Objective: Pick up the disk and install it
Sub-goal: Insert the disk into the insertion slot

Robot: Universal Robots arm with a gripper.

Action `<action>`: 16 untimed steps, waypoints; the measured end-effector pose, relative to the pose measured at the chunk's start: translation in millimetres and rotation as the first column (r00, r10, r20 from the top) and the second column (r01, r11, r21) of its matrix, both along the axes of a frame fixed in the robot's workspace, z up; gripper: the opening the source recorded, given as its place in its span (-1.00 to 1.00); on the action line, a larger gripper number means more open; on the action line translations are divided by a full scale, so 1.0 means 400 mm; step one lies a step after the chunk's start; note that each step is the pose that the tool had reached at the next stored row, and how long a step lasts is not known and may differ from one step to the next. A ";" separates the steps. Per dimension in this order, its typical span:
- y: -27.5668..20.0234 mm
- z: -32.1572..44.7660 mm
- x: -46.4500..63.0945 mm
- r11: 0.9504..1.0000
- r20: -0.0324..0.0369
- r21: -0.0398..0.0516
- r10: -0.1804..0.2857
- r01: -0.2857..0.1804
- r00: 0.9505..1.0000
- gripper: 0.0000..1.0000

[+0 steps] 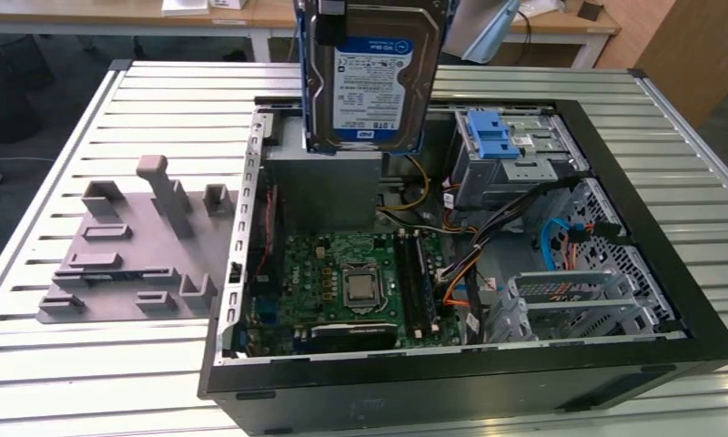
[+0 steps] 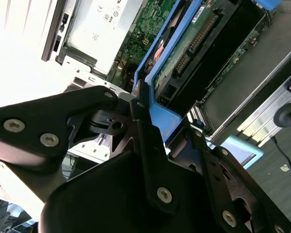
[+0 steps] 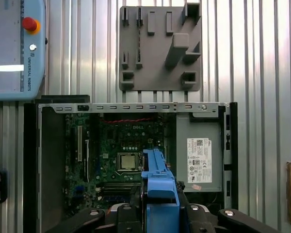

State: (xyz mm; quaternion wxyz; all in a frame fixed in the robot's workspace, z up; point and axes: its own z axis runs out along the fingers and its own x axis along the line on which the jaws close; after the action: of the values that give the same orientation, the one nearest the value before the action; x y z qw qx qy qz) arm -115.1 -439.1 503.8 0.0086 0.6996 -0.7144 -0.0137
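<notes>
The disk (image 1: 370, 82), a silver drive with a blue-and-white label and blue side rails, hangs upright above the back of the open computer case (image 1: 461, 378) in the exterior view. My gripper (image 2: 153, 119) is shut on it, black fingers (image 2: 146, 145) clamped across the blue rail (image 2: 160, 121). The disk's green circuit board (image 2: 184, 43) faces the second wrist camera. In the first wrist view the blue rail (image 3: 157, 177) sticks out from my gripper (image 3: 157, 211) over the motherboard (image 3: 123, 150).
The case holds a grey metal box with a white sticker (image 3: 199, 155), a silver cage with a blue latch (image 1: 500, 146) and a lower cage (image 1: 577, 305). A grey fixture plate (image 1: 134, 255) lies on the slatted table. A teach pendant (image 3: 14, 48) rests nearby.
</notes>
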 end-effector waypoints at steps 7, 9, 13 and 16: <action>-0.040 -0.002 0.000 1.000 0.000 0.000 0.000 0.000 1.000 -0.27; -0.051 -0.003 0.000 1.000 0.000 0.000 0.000 0.000 1.000 -0.27; -0.070 -0.004 0.000 1.000 0.000 0.000 0.000 0.000 1.000 -0.27; -0.073 -0.006 0.000 1.000 0.000 0.000 0.000 0.000 1.000 -0.27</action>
State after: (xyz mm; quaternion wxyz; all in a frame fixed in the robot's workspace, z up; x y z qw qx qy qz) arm -115.2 -468.4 501.3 0.0085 0.6996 -0.7144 -0.0137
